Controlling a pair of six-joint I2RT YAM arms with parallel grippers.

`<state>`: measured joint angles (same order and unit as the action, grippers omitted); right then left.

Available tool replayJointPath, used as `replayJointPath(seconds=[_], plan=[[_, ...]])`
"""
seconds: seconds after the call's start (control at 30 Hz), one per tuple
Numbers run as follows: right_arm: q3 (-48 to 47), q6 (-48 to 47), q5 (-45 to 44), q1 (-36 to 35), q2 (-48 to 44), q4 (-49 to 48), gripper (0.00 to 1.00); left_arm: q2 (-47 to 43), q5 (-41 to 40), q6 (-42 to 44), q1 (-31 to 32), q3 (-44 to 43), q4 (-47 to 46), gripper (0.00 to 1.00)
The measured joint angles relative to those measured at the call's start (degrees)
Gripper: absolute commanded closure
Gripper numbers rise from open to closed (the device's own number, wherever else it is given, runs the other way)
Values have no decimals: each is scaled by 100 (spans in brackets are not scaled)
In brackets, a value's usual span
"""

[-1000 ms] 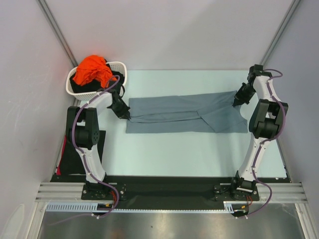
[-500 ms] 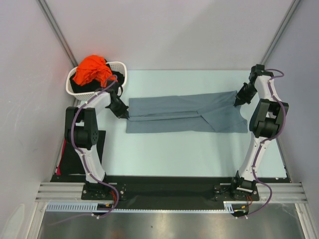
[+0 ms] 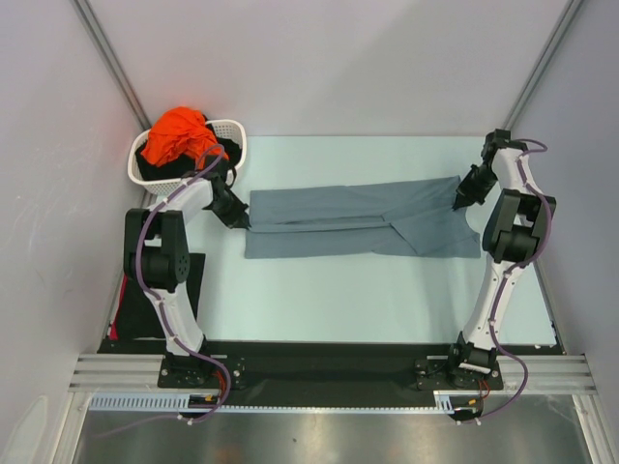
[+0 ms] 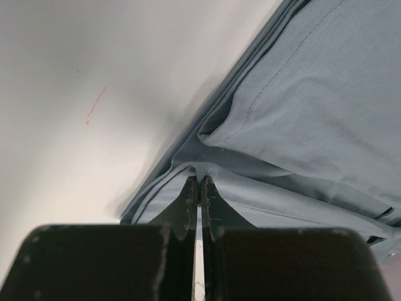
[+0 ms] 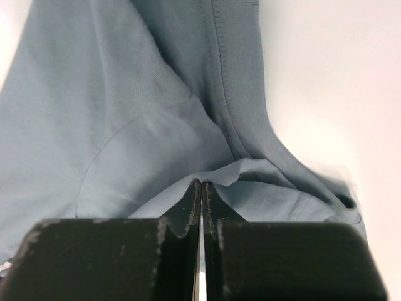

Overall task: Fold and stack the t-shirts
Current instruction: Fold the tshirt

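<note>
A slate grey-blue t-shirt [image 3: 358,220] lies stretched in a long folded band across the middle of the table. My left gripper [image 3: 246,221] is shut on its left end, the cloth pinched at the fingertips [image 4: 199,183]. My right gripper [image 3: 457,201] is shut on the shirt's far right corner, with a fold of cloth [image 5: 207,144] running away from the tips [image 5: 202,185]. An orange t-shirt [image 3: 178,135] is heaped over black cloth [image 3: 155,170] in the basket.
The white slotted basket [image 3: 230,130] stands at the table's back left corner, right behind my left arm. Grey walls close in the left, right and back sides. A black mat [image 3: 135,300] lies under the left arm.
Both grippers have barely moved with the shirt ends in them. The top edge of the grey-blue shirt sits where it did.
</note>
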<state>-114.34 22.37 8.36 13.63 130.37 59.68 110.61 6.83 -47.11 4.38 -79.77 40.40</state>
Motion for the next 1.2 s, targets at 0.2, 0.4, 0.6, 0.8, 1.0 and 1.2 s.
replayJointPath(seconds=[0.2, 0.4, 0.6, 0.8, 1.0, 1.2], plan=[[-101, -4, 35, 0, 133, 2, 98, 85, 4, -50, -4, -17, -50, 100], [-286, -4, 103, -7, 166, 35, 98, 116, 2, -87, -4, -20, -50, 100], [-409, -2, 120, -39, 269, 66, 98, 151, 0, -90, -7, -68, -50, 100], [-592, -2, 125, -81, 455, 94, 95, 238, 2, -96, -7, -138, -44, 99], [-758, 2, 140, -87, 575, 162, 90, 278, -7, -83, -7, -232, -50, 80], [-1379, 35, 214, -72, 879, 236, 63, 278, -66, 122, -15, -332, -92, 40]])
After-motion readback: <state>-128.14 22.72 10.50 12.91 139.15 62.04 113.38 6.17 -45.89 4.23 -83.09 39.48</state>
